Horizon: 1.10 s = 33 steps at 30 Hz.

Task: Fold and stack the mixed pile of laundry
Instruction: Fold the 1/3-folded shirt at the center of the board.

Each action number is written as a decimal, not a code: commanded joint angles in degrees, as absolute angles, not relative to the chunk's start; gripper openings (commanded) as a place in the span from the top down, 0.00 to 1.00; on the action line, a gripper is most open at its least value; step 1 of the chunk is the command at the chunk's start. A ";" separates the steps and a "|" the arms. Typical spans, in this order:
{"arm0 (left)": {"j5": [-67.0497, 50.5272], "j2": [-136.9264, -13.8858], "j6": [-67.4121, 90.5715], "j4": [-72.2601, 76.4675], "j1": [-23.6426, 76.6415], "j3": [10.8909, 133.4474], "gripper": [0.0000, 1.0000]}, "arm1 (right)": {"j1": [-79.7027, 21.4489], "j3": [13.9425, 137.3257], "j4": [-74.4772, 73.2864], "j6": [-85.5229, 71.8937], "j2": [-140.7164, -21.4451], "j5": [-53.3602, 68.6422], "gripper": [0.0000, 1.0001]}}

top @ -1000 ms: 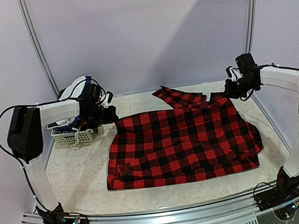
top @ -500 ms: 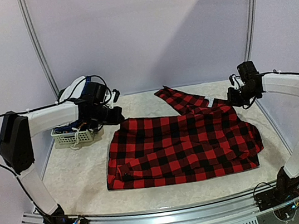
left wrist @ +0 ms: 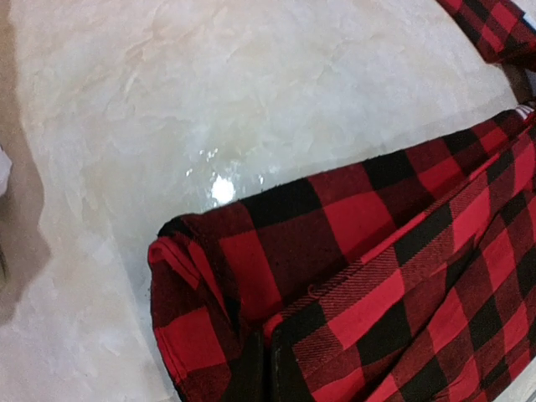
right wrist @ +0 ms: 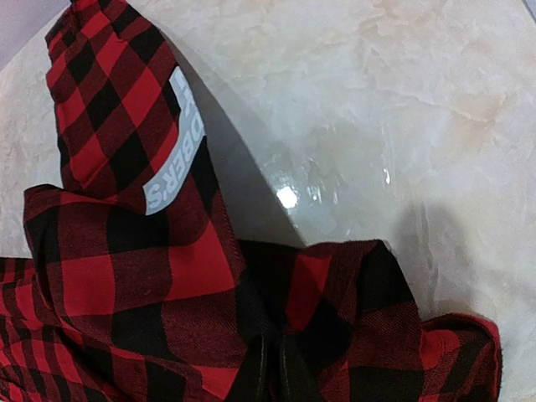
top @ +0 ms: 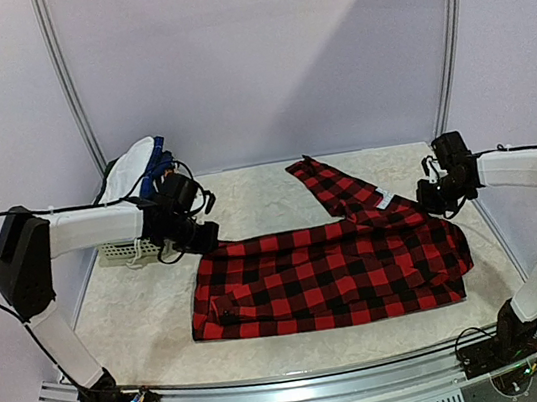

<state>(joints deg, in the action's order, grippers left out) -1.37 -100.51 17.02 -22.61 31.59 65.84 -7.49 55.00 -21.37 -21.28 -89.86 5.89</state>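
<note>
Mid-fold on the plaid shirt (top: pixel 330 273), spread across the desk (top: pixel 145 321) centre: my left end effector (top: pixel 203 237) and right end effector (top: pixel 435 199) each pinch a far corner shut, so next I'd lay that edge flat, release, then fold the stray sleeve (top: pixel 332 183).

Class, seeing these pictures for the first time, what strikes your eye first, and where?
A red-and-black plaid shirt lies spread across the middle of the table, one sleeve pointing to the far edge. The left pincer and right pincer pinch its far corners. At far left, a white lattice basket holds white and blue cloth.
</note>
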 commanded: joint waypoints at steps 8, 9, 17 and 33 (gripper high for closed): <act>-0.18 -100.59 18.96 -19.26 33.03 59.57 1.00 | -7.64 51.13 -18.43 -24.49 -90.17 2.62 0.88; -0.18 -101.18 19.12 -19.04 33.12 59.39 1.00 | -7.62 51.03 -18.53 -24.58 -90.18 2.63 0.87; 7.79 -96.15 20.12 -20.70 35.56 58.66 0.50 | -7.82 52.64 -19.78 -24.51 -87.48 6.50 0.73; 4.11 -106.24 18.59 -21.60 39.73 73.84 0.61 | -15.17 59.90 -15.01 -25.13 -94.43 12.12 0.74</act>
